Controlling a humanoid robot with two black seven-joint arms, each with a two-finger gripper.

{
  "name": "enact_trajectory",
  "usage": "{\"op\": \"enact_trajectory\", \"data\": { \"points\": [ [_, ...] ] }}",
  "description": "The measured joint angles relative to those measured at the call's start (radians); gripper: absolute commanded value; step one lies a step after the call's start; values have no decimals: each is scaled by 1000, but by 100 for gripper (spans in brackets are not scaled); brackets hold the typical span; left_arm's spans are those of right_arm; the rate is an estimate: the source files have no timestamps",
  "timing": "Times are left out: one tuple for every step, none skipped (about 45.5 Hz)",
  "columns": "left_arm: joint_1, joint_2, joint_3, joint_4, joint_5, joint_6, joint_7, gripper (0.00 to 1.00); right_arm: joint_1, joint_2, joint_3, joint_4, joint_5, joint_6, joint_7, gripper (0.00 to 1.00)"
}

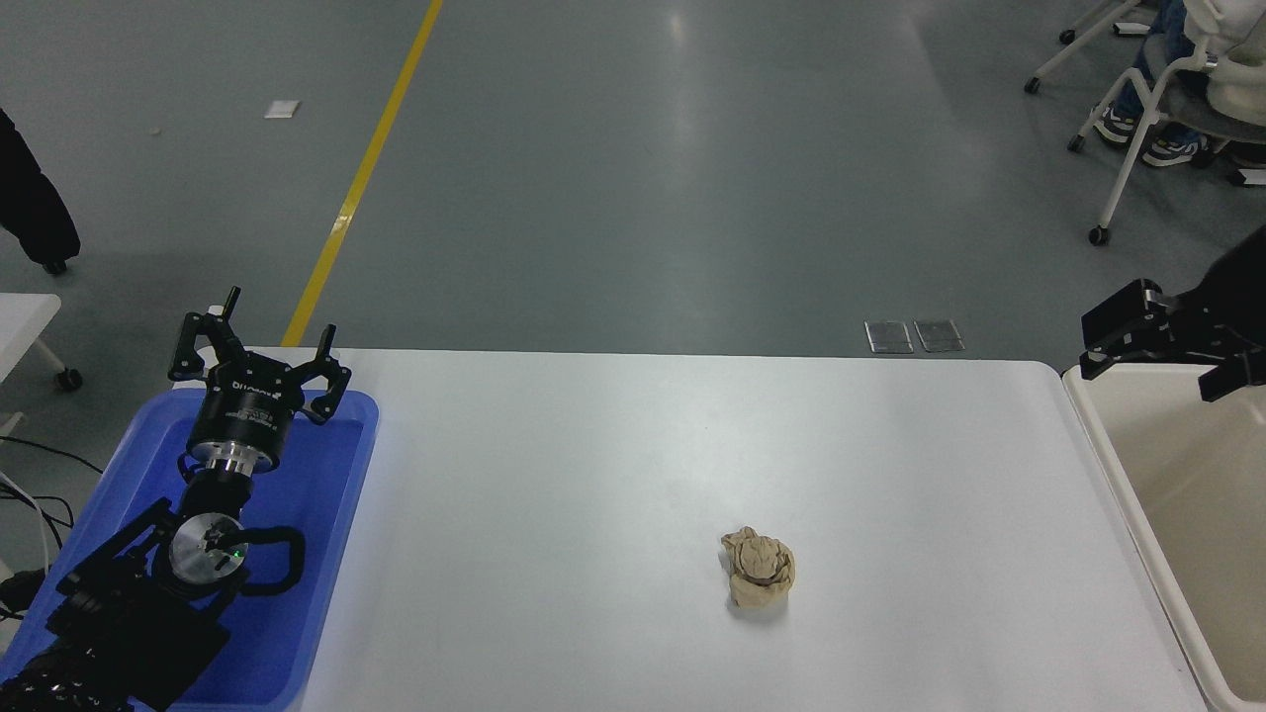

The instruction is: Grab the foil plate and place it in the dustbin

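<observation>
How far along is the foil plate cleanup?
No foil plate shows on the white table; only a crumpled paper ball lies there. The right end effector hangs over the dustbin, apparently carrying nothing. The plate may already be binned; that's unseen.

table point(593, 475): wide white surface lying bare across middle and far side | paper wad point(758, 580): sitting alone near front centre, room all around it | blue tray point(331, 514): occupying left edge, left gripper point(259, 358) hanging over it | dustbin point(1098, 435): standing open at right, right gripper point(1172, 346) hanging over its far rim
</observation>
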Motion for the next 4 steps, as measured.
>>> {"op": "enact_trajectory", "data": {
  "points": [
    [0, 0, 0, 0, 0, 0, 0, 100, 4, -1, -1, 6, -8, 3, 0, 100],
    [0, 0, 0, 0, 0, 0, 0, 100, 7, -1, -1, 9, -12, 4, 0, 100],
    [0, 0, 0, 0, 0, 0, 0, 100, 9, -2, -1, 13, -18, 6, 0, 100],
    [0, 0, 0, 0, 0, 0, 0, 100, 11, -2, -1, 16, -22, 7, 0, 100]
  ]
}}
